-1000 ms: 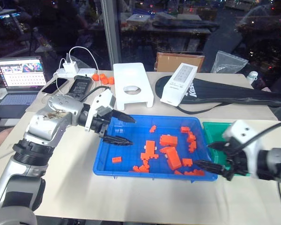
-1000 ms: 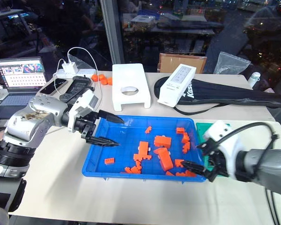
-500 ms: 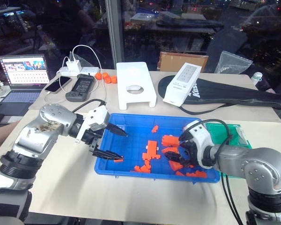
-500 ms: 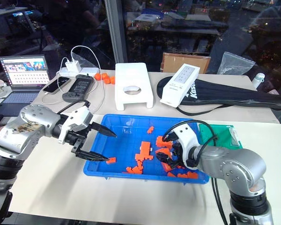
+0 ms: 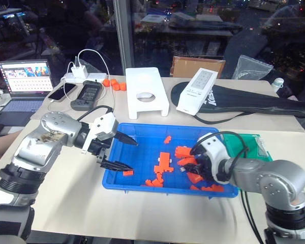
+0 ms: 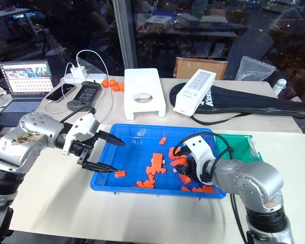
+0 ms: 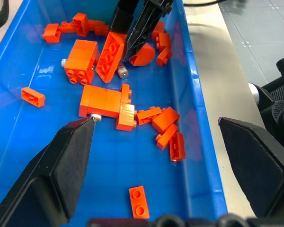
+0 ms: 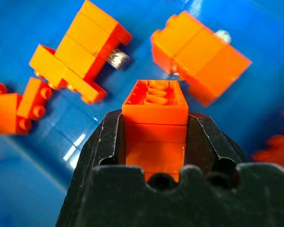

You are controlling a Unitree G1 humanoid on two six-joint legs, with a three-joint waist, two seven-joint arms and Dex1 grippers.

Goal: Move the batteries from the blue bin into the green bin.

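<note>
- Head views: the blue bin point(image 5: 142, 184) sits on a pale table point(image 5: 66, 203), with the green bin point(image 5: 251, 142) touching its right end. Orange bricks point(image 5: 164, 161) lie scattered inside the blue bin, mostly in its middle and right half. The left gripper point(image 5: 123, 152) hangs over the bin's left end, its two black fingers spread wide with nothing between them, one small orange brick point(image 5: 127, 173) lying just under the lower tip. The right gripper point(image 5: 189, 165) reaches down among the bricks at the right of the blue bin. Behind the bins stand a white stand point(image 5: 145, 92), a white box point(image 5: 195, 91) on a black bag point(image 5: 244, 101), and a laptop point(image 5: 23, 81).
- Left wrist view: the left gripper's fingers point(image 7: 66, 165) stand far apart over the blue floor. Batteries point(image 7: 122, 72) show as small silvery ends: one beside the tilted big brick point(image 7: 111, 54) near the right gripper's dark tips, another point(image 7: 96, 117) peeping from under the flat brick cluster point(image 7: 106, 101), perhaps a third at the far edge of a square brick, too small to be sure.
- Right wrist view: the right gripper point(image 8: 155, 137) has its fingers pressed onto a long orange brick, open underside facing the camera. Two silvery battery ends point(image 8: 117, 59) lie apart from it, each tucked against other bricks on the blue floor.
</note>
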